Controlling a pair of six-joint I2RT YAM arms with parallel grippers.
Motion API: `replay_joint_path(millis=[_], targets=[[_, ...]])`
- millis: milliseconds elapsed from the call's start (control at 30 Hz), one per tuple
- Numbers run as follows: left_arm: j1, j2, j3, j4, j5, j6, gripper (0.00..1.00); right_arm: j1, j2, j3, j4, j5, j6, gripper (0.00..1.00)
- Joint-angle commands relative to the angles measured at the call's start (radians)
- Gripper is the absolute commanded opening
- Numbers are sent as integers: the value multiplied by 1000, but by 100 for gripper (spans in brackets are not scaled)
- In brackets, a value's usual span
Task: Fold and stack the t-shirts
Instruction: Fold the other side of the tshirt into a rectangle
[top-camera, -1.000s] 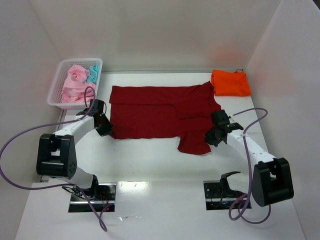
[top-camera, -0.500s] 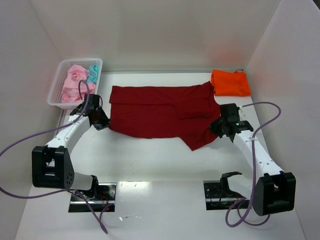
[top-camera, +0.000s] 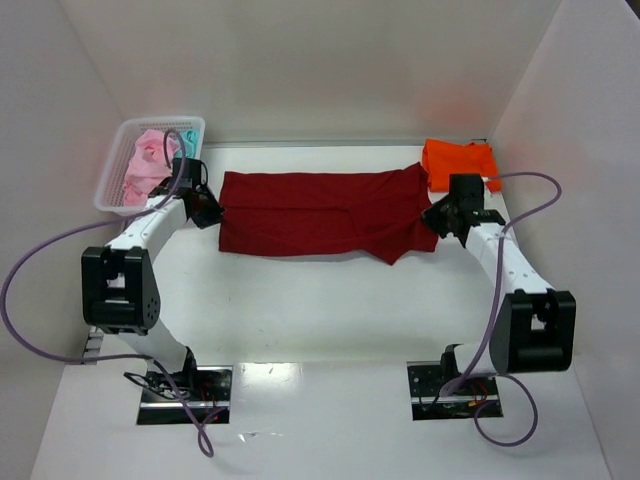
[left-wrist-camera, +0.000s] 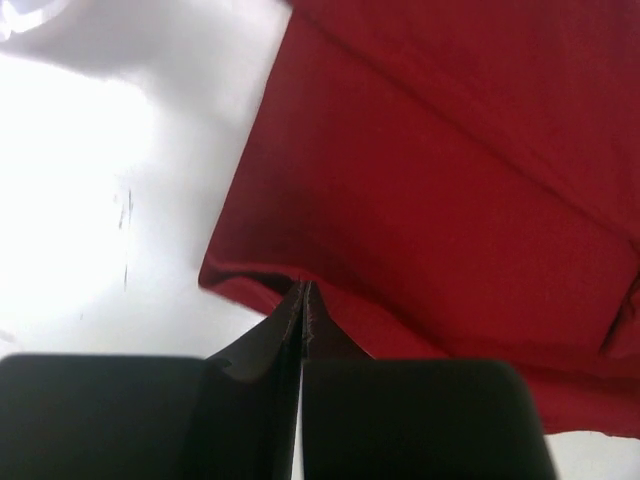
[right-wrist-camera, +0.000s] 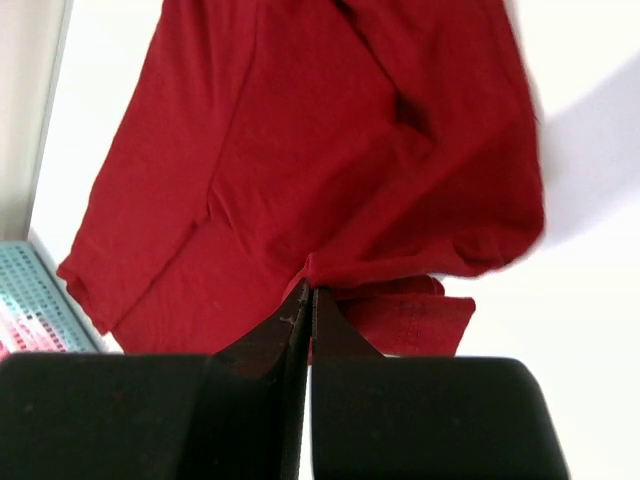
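Jaws of both arms are pinched shut on opposite ends of the dark red t-shirt (top-camera: 310, 212), seen from the overhead camera. The left arm (top-camera: 150, 228) grips the cloth at its left edge and the right arm (top-camera: 500, 262) grips it at its right edge. The garment lies as a long folded band across the far half of the white surface (top-camera: 320, 320), with a loose corner pointing toward the near side at its right end. Its far right corner sits just beside the folded orange t-shirt (top-camera: 460, 166) in the far right corner. At far left, the white mesh basket (top-camera: 113, 203) holds the bunched pink t-shirts (top-camera: 140, 168) and the teal t-shirt (top-camera: 188, 140) at its far end. Purple cables loop from both arms.

From the left wrist camera, the left jaws are pressed together with almost no gap, a thin lip of red cloth caught at their tips. The dark red t-shirt (left-wrist-camera: 450, 200) spreads away from the grip, one layer lying diagonally over another. Bare surface (left-wrist-camera: 100, 200) fills the left side.

From the right wrist camera, the right jaws are likewise closed tight on a gathered edge of the dark red t-shirt (right-wrist-camera: 330, 150), which spreads away from the grip, a small flap bunched just beside the tips on the right. A corner of the basket (right-wrist-camera: 35, 290) shows at lower left, and white surface (right-wrist-camera: 600, 300) at right.
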Motion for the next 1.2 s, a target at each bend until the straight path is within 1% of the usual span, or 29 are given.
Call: replay_joint_path(millis=[0,67,367,533,733,933,1167], targets=[[19,61,73,41,12,26,0,-21,65,99,108,-16,-30,1],[29,89,101,50,24,26,0,-21,115,146,108,-16,-30,1],[49,224,268,70,42,45,0,-30,251,273,165,-36,-30,1],[49,304,332,79,51,54,0,-39,356,336,175,-36,-39,1],[72,346,352,99,51,63,0,-39,439,387,185,-56,-48,1],[81,378,411,109,62,85,0,-58,491,415,205,-100,-48,1],[81,422,469,99,73,94,0,-67,564,507,205,-125,-67,1]])
